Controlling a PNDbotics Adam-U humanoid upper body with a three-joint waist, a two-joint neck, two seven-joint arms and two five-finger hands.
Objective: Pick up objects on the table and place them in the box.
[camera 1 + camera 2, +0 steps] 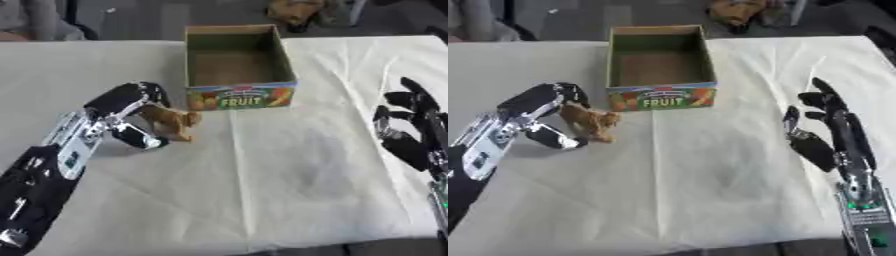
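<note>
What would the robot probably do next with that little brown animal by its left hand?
Probably close on it and lift. The left hand is curved around the brown toy animal, which stands on the table just short of the open, empty box. The right hand rests open, well off to the side.

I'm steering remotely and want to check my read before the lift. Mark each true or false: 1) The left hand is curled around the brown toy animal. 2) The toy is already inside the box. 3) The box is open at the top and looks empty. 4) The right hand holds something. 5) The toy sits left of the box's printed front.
1) True: the left hand curls around the brown toy animal.
2) False: the toy stands on the table, outside the box.
3) True.
4) False: the right hand rests open at the table's right side, holding nothing.
5) True.
</note>
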